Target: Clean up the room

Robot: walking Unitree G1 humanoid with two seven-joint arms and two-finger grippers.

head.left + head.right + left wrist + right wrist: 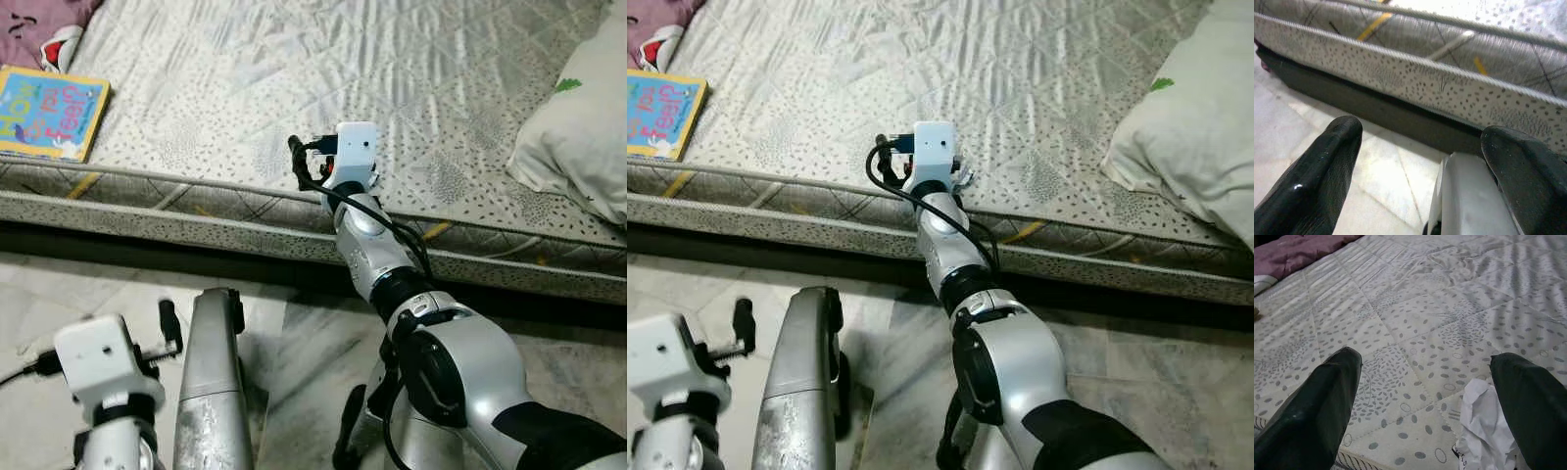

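Note:
A crumpled white paper (pixel 1484 431) lies on the grey patterned mattress (pixel 294 78) close to its near edge. My right arm (pixel 377 250) reaches forward over that edge. In the right wrist view my right gripper (pixel 1427 362) is open just above the mattress, and the paper sits between its fingers, nearer one black finger (pixel 1533 401). My left gripper (pixel 1422 134) is open and holds nothing. It hangs low at the left (pixel 168 328) over the floor and faces the side of the mattress (pixel 1415 73).
A colourful children's book (pixel 44 113) lies at the mattress's left edge, with purple cloth (pixel 39 24) behind it. A white pillow (pixel 578 117) lies at the right. Pale marble floor (pixel 304 343) runs along the bed. A silver limb of my own (pixel 211 382) stands beside the left gripper.

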